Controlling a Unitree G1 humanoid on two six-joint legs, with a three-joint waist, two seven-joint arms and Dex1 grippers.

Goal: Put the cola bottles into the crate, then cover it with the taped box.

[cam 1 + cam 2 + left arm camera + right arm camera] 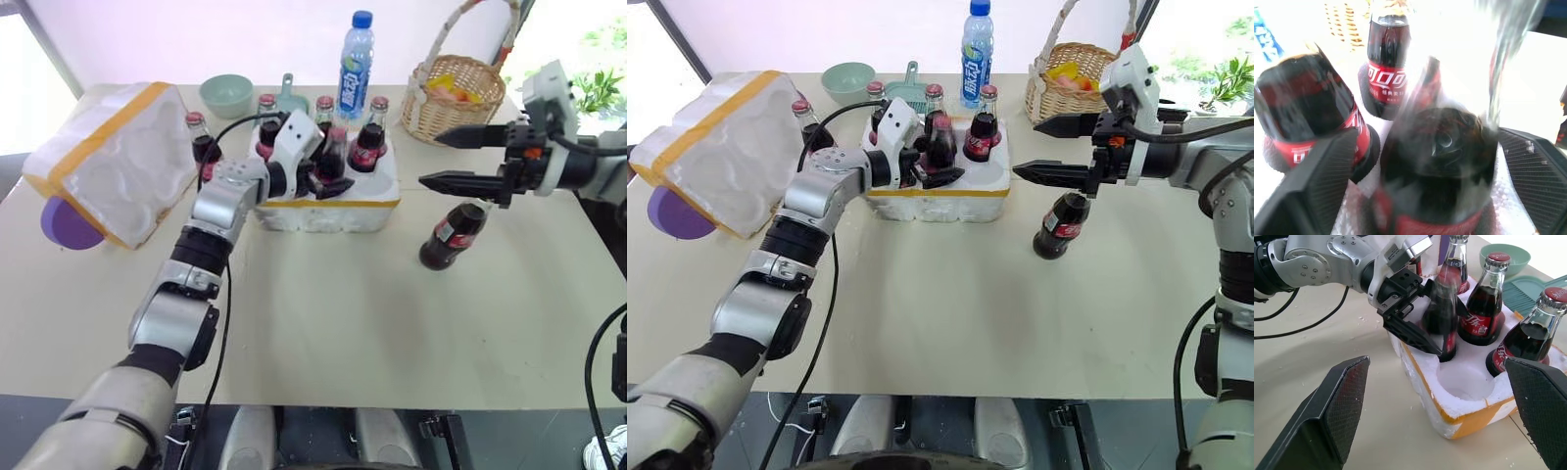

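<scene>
Left gripper [328, 166] sits upper center of frame, fingers spread wide on either side of a cola bottle [1442, 323] seated in a front well of the crate [328, 208]. Right gripper [460, 159] is wide open at upper right, empty, above a bottle [453, 235] standing on the table [392, 323]. Taped box [113, 162] is at upper left.

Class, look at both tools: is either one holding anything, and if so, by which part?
Nothing is held. The left tool stands open around a cola bottle in the crate; the right tool is open and empty.

One empty crate [1464, 401] well [1465, 380]
</scene>
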